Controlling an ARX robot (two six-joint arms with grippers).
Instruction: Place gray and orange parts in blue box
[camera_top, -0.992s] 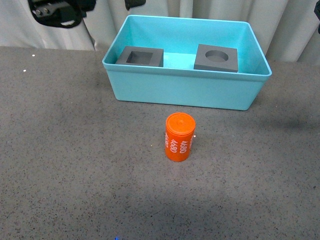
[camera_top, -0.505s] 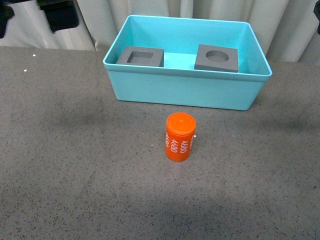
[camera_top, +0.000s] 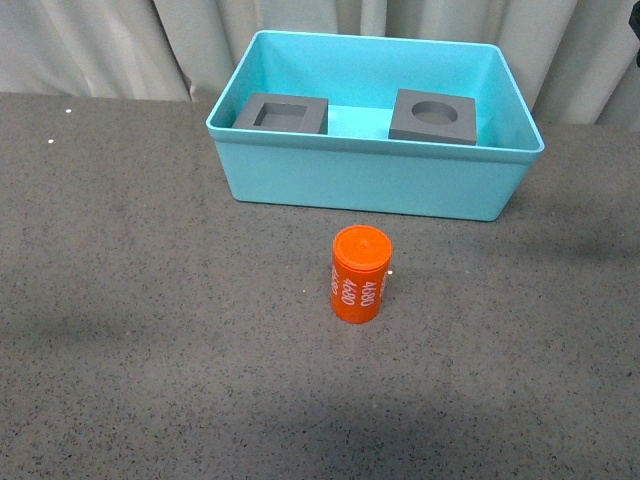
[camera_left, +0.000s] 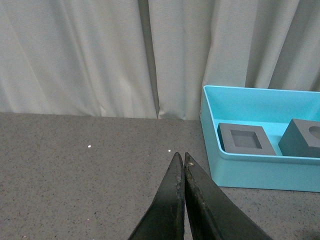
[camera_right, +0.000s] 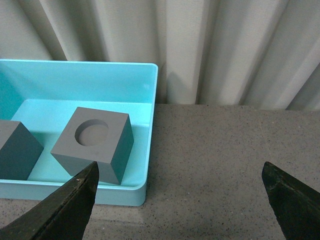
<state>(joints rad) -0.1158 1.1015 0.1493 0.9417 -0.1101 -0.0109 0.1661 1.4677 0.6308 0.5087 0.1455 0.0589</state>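
Inside the blue box (camera_top: 372, 188) at the back of the table (camera_top: 150, 300), the gray cube with the square recess (camera_top: 283, 113) sat left of the gray cube with the round recess (camera_top: 433, 116), both apparently delivered. The orange cylinder (camera_top: 360, 274) stood upright just in front of the box, likely the last part to go. The front view showed no arms. The wrist views did: the left gripper (camera_left: 182, 157) was pressed together and empty, and the right gripper (camera_right: 180, 170) was spread wide and empty.

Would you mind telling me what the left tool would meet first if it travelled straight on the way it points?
Probably the curtain, or the table before it; depth is unclear. The shut left tool points beside the blue box, not at it.
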